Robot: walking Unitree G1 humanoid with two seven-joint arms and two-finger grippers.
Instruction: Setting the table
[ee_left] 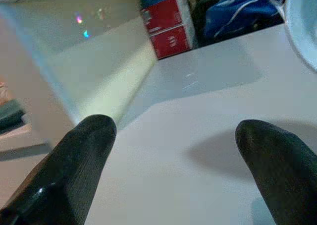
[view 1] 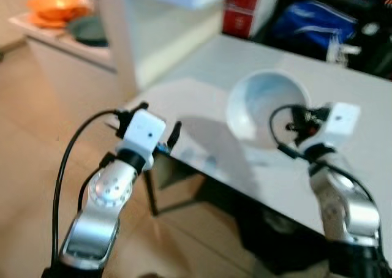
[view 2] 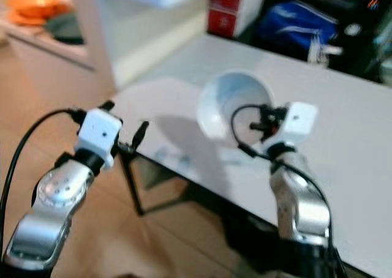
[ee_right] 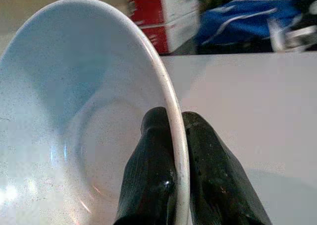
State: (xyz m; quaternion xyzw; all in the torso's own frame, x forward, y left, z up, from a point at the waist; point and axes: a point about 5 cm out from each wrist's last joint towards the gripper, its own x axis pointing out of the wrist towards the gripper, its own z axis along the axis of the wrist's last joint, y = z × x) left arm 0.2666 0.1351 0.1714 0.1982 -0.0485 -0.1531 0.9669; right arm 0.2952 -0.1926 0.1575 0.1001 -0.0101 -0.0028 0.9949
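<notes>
The right gripper (ee_right: 171,178) pinches the rim of the tilted white bowl (view 1: 264,106) above the counter (view 1: 367,100); at nine o'clock, the left gripper (ee_left: 173,170) hangs released.

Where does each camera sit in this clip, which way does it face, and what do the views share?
Left and right eye views: on the head, looking down at the white table; both silver arms show.
Left wrist view: along the open left gripper, hovering over the table.
Right wrist view: along the right gripper, pinching the rim of the pale blue round bowl.
Shared: the red box and blue bag behind the table appear in all views.
</notes>
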